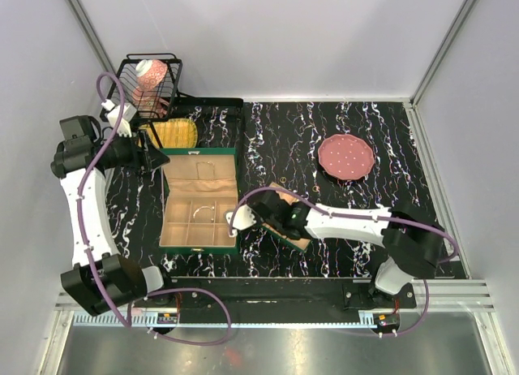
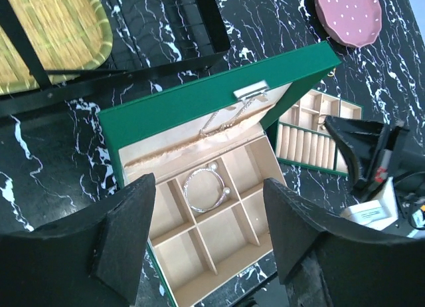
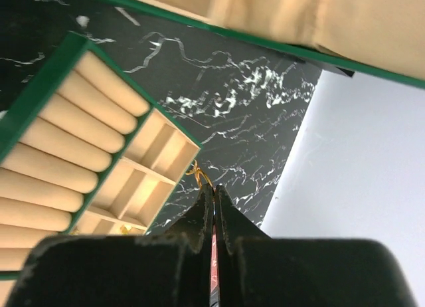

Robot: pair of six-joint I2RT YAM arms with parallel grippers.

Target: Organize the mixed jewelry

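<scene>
The green box (image 1: 199,249) lies open at left centre, and its beige ring-roll tray (image 1: 297,239) sits on the table to its right. My right gripper (image 1: 274,203) hovers over that tray. In the right wrist view it (image 3: 212,191) is shut on a small gold wire hoop (image 3: 201,177) just past the tray's corner (image 3: 174,142). Another gold piece (image 3: 123,228) lies in a tray compartment. My left gripper (image 2: 209,182) is open and empty above the box, where a silver bangle (image 2: 196,199) lies in a compartment and a chain (image 2: 229,117) rests on the lid. The pink dotted plate (image 1: 346,157) is at the far right.
A black wire basket (image 1: 130,71) holding a pink cup (image 1: 151,81) stands at the back left, with a yellow woven plate (image 1: 174,134) beside it. Grey walls close in the table at the left, back and right.
</scene>
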